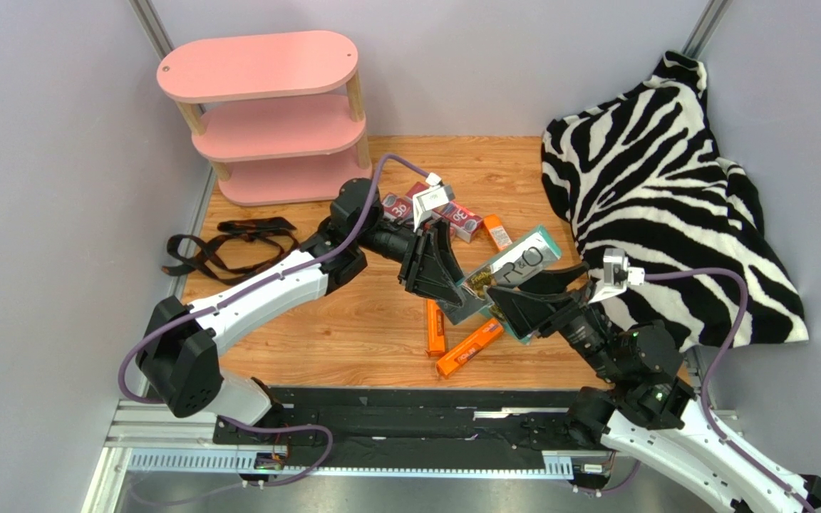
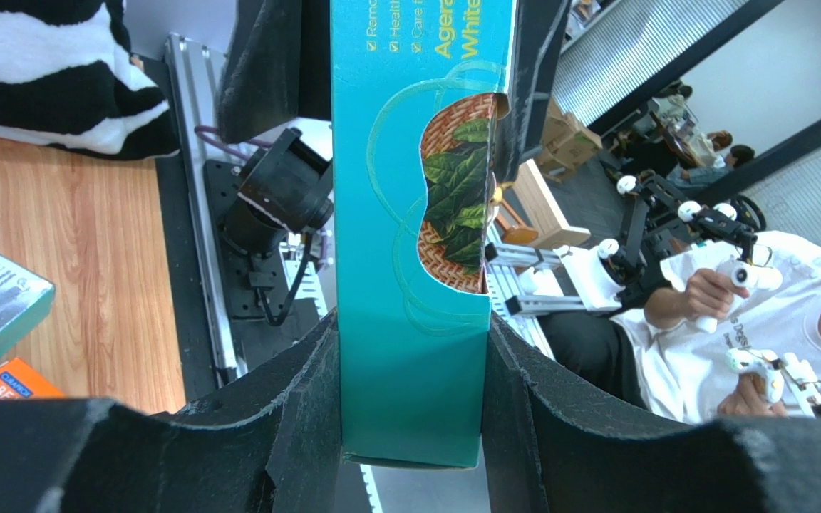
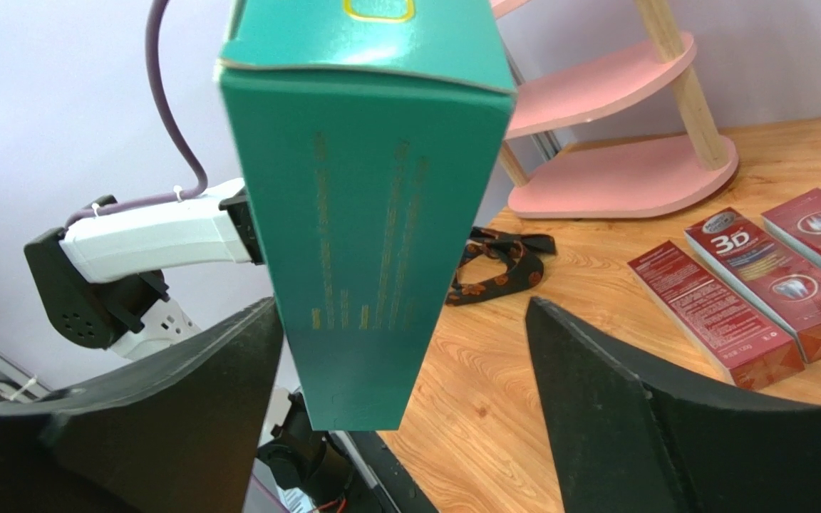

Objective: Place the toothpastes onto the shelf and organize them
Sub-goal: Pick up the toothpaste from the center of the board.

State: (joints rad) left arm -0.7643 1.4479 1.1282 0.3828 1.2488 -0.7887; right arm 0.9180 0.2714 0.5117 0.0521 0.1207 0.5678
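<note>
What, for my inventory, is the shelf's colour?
The shelf is pink, seen best in the top external view.

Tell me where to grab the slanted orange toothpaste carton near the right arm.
Probably mid-length, from straight above, across its narrow width: the slanted orange carton lies flat on the wooden table, long and slim, both long edges apparently free there.

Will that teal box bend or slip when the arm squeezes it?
Probably stiff: the teal carton shows straight edges in the left gripper's clamp. Its glossy faces might slide. Flat sides suggest it won't roll.
</note>
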